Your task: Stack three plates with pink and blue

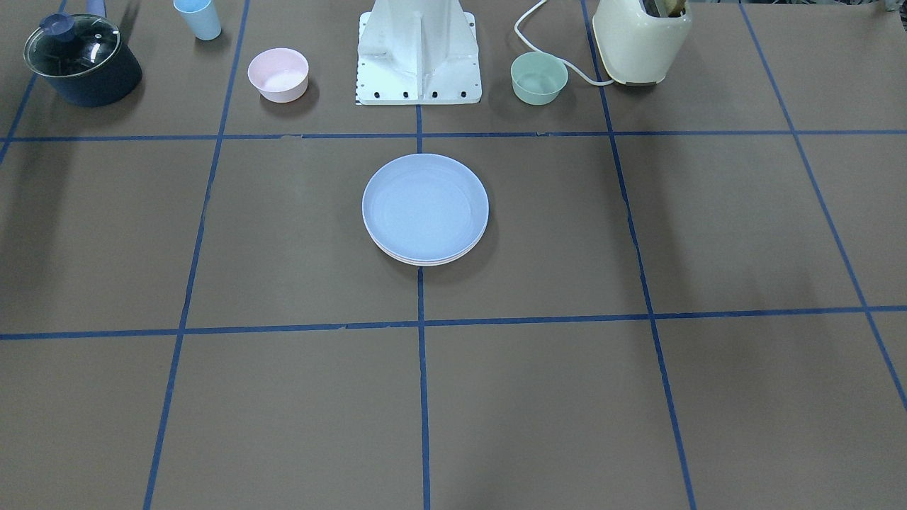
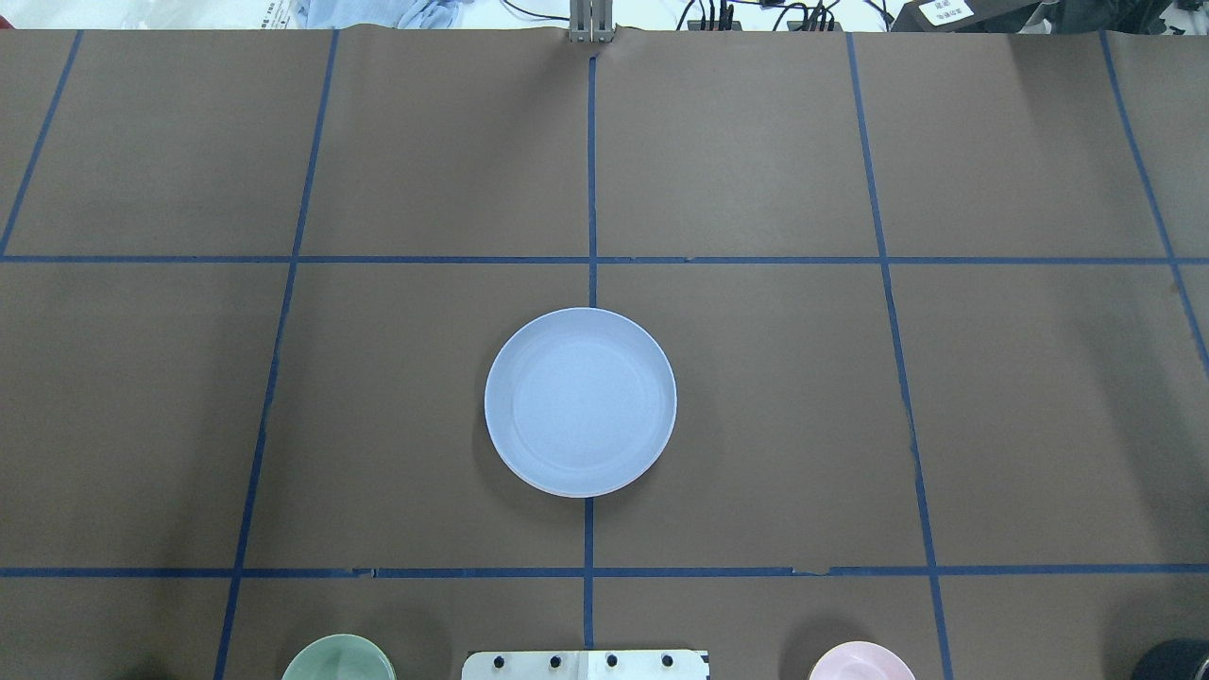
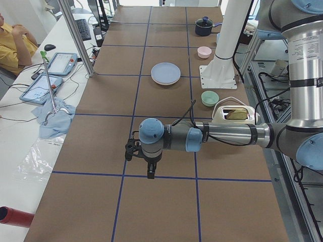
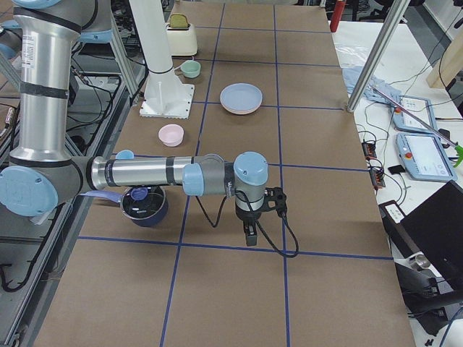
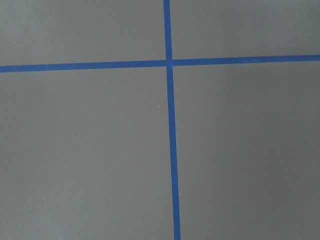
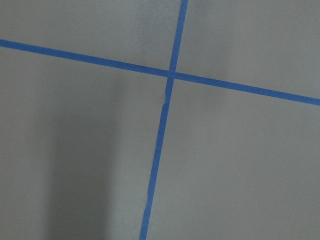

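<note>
1. Base (image 1: pixel 419 57): white pedestal at the robot-side edge of the table (image 1: pixel 297 227). All positions below are given relative to it.
2. Stack (image 1: pixel 425 210): plates nested squarely, straight out in front of the base and apart from it, straddling the centre tape line. The blue plate (image 2: pixel 580 401) lies on top. Lower rims show beneath its edge, among them a pink rim (image 4: pixel 241 111).
3. Left gripper (image 3: pixel 150 173): well away from the base toward the table's left end, hanging fingers-down above the table near a tape crossing. Whether it is parted or clenched cannot be told.
4. Right gripper (image 4: pixel 249 233): well away from the base toward the opposite end, in the same posture. Its grip likewise cannot be told.
5. Wrist views: table surface and a tape crossing only.
6. Pink bowl (image 1: pixel 278 74): beside the base on its right-arm side. Cup (image 1: pixel 198 18) and lidded pot (image 1: pixel 81 60) stand farther out that way.
7. Green bowl (image 1: pixel 539 78): beside the base on its left-arm side. Toaster (image 1: pixel 641 39) stands just beyond it.
</note>
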`<state>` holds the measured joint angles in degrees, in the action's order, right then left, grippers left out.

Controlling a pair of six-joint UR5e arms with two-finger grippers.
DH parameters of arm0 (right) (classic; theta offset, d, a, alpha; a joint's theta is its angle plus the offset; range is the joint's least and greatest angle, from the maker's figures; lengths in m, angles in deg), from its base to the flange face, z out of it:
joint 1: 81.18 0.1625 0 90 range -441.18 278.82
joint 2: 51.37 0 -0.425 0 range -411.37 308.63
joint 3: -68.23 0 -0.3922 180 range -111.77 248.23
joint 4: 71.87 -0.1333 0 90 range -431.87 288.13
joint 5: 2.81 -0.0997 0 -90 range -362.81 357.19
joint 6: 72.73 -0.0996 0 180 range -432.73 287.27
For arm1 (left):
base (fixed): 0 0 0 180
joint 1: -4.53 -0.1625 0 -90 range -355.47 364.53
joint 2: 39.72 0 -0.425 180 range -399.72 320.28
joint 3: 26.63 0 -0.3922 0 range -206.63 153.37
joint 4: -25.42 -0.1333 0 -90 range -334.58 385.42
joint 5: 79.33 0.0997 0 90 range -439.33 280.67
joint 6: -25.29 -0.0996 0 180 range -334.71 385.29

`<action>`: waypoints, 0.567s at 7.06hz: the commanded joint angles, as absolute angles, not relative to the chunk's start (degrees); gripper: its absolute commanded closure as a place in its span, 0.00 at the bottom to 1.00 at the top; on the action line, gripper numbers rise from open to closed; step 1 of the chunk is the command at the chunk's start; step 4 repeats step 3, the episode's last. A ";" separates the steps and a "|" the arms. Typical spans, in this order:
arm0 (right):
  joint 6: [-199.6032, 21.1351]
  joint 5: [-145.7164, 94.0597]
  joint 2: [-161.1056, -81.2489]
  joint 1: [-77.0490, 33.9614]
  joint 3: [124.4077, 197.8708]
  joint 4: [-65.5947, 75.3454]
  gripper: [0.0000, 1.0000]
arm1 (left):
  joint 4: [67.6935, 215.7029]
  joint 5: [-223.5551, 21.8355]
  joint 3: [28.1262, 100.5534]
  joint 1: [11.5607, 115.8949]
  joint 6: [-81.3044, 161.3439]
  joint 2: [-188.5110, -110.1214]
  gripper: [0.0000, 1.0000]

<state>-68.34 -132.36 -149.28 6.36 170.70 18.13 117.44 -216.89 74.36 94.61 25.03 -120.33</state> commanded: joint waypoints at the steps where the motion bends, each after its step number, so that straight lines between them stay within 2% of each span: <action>1: -68.34 -132.36 -149.28 6.36 170.80 18.22 0.00 | 117.53 -216.79 74.44 94.62 25.03 -120.41 0.00; 4: -68.25 -132.36 -149.37 6.36 170.71 18.13 0.00 | 117.53 -216.88 74.71 94.62 25.03 -120.41 0.00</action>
